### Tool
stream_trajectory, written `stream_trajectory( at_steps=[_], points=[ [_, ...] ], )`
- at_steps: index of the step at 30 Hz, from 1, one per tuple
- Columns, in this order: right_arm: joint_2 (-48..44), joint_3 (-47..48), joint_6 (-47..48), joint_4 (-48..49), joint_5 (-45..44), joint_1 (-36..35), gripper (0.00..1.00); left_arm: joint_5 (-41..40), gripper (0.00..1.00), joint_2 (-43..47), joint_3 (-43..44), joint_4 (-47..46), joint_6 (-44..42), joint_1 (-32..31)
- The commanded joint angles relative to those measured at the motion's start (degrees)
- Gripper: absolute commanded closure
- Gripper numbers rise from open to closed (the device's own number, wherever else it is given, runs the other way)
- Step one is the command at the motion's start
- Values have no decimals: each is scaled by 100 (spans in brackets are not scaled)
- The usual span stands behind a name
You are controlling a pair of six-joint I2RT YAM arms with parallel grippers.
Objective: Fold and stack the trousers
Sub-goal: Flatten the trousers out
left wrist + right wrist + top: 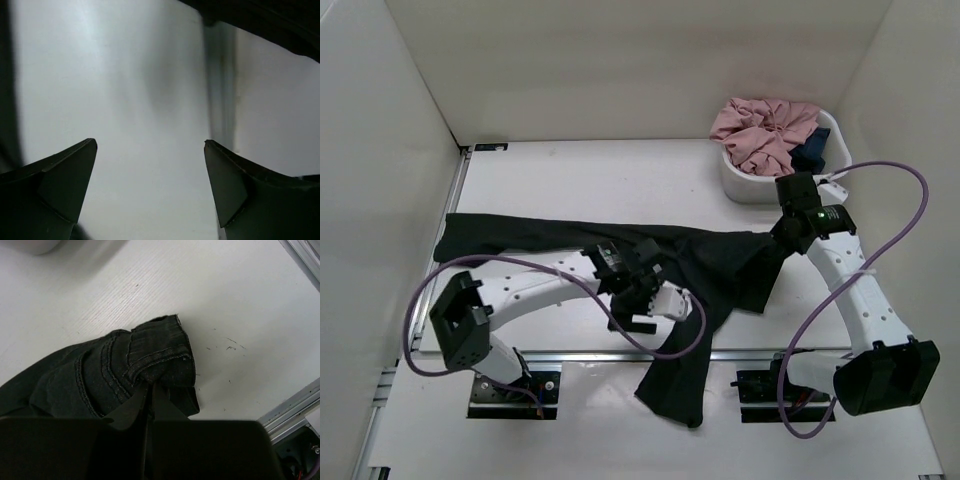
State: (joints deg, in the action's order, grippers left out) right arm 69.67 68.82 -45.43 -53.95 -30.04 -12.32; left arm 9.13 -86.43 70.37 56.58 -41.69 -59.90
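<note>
Clamped shut on a stitched waistband corner right at the lens, my right gripper (pixel 150 386) anchors the scene. Across the table (pixel 620 180) the trousers (pixel 725 265) sprawl unfolded, one leg running left, the other trailing toward the near edge between my arm bases. I judge this the spreading-out step, before any fold; next, the stray leg needs drawing in beside its mate. My left gripper (pixel 150 145) hovers with fingers apart, holding nothing. Its view is blurred, and my left arm hides the trousers' middle.
</note>
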Motion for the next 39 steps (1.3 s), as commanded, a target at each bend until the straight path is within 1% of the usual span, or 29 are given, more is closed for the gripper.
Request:
stream_trajectory(
  at_steps=[1,2,5,6,7,12,16,20,23,24,25,26,27,30,32,34,36,37,38,39],
  points=[
    [-392,-201,-45,113,-115,28,100,853,0,-48,-146,153,399,-573],
    [-471,-254,-106,61,-203,80,100,854,0,-110,-216,4,486,-941],
    [-533,-334,-159,-45,-265,80,100,1029,0,-531,-392,-489,741,-1287],
    [-533,-334,-220,-123,-317,80,100,1273,0,-733,-392,-612,863,-1287],
    [-586,-334,-221,-124,-318,80,100,1346,0,-804,-392,-691,925,-1287],
    [-648,-387,-273,-308,-511,80,100,1811,0,-866,-445,-1096,1058,-1287],
    [-753,-439,-387,-440,-652,80,100,2276,0,-981,-647,-1500,1382,-1287],
    [-1033,-562,-589,-580,-774,80,100,2532,0,-1314,-647,-1580,1497,-1287],
    [-1279,-562,-730,-739,-775,80,100,2533,1,-1657,-700,-1640,1497,-1287],
    [-1341,-615,-791,-792,-775,80,100,2472,5,-1710,-700,-1641,1497,-1287],
    [-1481,-667,-792,-792,-775,80,100,2419,11,-1771,-700,-1641,1497,-1287],
    [-1543,-668,-792,-792,-775,80,100,2288,30,-1772,-700,-1693,1410,-1287],
    [-1596,-720,-853,-844,-775,80,100,2287,42,-1824,-700,-1694,1409,-1287],
    [-1667,-721,-854,-924,-775,80,100,2234,86,-1824,-761,-1632,1470,-1287],
    [-1719,-721,-854,-1003,-775,80,100,2234,86,-1676,-848,-1580,1471,-1287],
    [-1720,-721,-854,-1003,-775,80,100,1788,86,-1422,-1033,-1475,1409,-1287],
    [-1720,-590,-854,-1056,-775,80,100,1287,86,-1071,-1226,-1474,1287,-1104],
    [-1720,-510,-784,-1108,-775,80,100,737,86,-860,-1384,-1474,1225,-755],
    [-1720,-431,-783,-1213,-775,80,100,453,86,-397,-1385,-1291,1155,-525],
    [-1720,-343,-705,-1292,-775,80,100,189,86,-157,-1385,-1168,1059,-244]
  ],
)
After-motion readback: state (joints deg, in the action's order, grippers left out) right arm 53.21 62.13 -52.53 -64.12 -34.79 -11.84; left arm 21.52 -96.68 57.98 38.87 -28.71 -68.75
